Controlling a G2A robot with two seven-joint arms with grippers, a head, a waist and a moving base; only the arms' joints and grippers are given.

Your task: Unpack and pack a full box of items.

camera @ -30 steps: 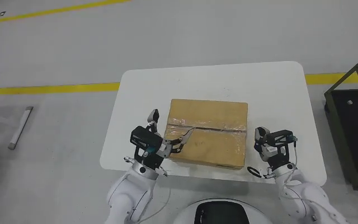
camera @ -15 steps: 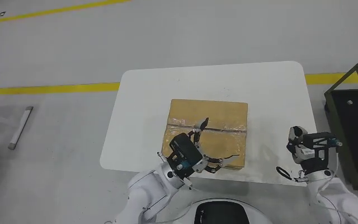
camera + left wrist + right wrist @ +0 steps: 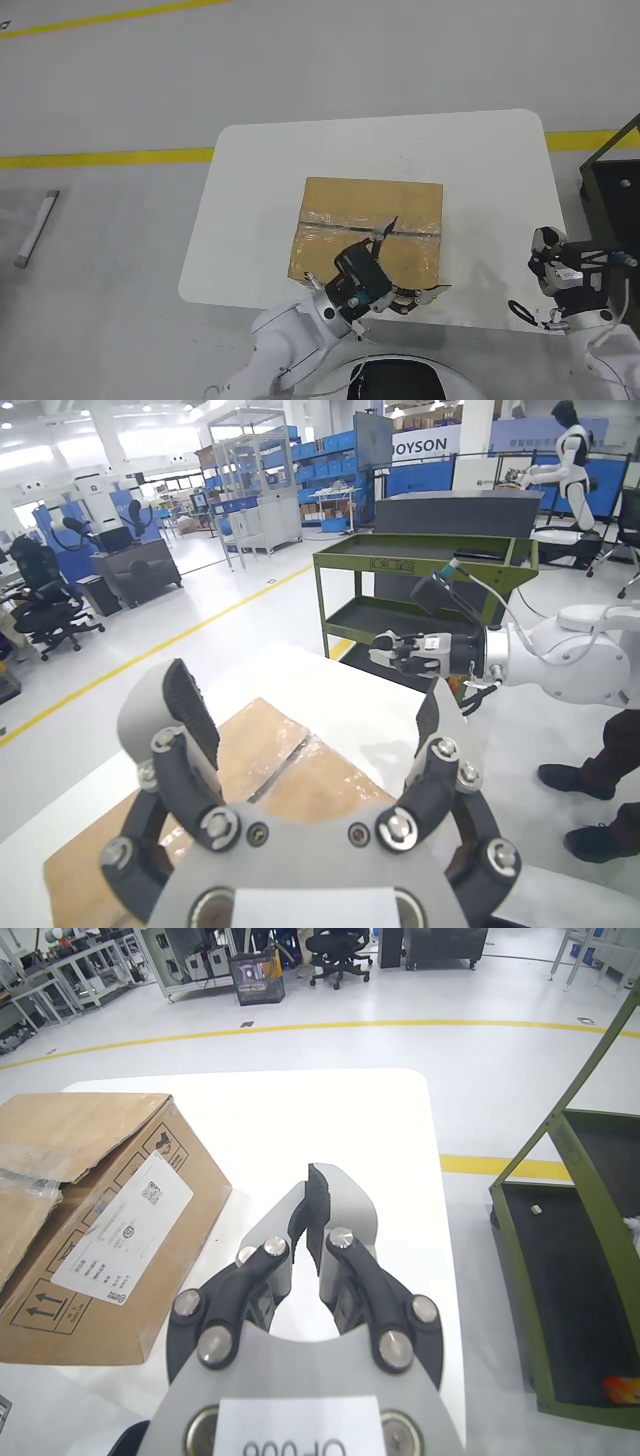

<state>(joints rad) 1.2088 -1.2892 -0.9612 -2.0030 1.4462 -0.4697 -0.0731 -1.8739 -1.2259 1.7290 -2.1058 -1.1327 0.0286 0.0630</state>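
Left gripper (image 3: 415, 258) (image 3: 307, 685): jaws spread wide, nothing between them. It hangs above the cardboard box (image 3: 370, 215) (image 3: 300, 760), over the half nearer the robot. The box's taped centre seam (image 3: 350, 229) runs below and ahead of the fingers; one fingertip (image 3: 391, 221) sits over the seam, the other past the box's right edge.

Right gripper (image 3: 546, 240) (image 3: 311, 1193): fingers pressed together, empty. It is above bare white table (image 3: 300, 160) (image 3: 300, 1103). The box (image 3: 75, 1168) stands on its left, apart from it, label side facing it (top flap on that side torn and slightly lifted). A green cart (image 3: 610, 200) (image 3: 550, 1228) stands on the floor to its right.

Box flaps down, clear tape across the seam
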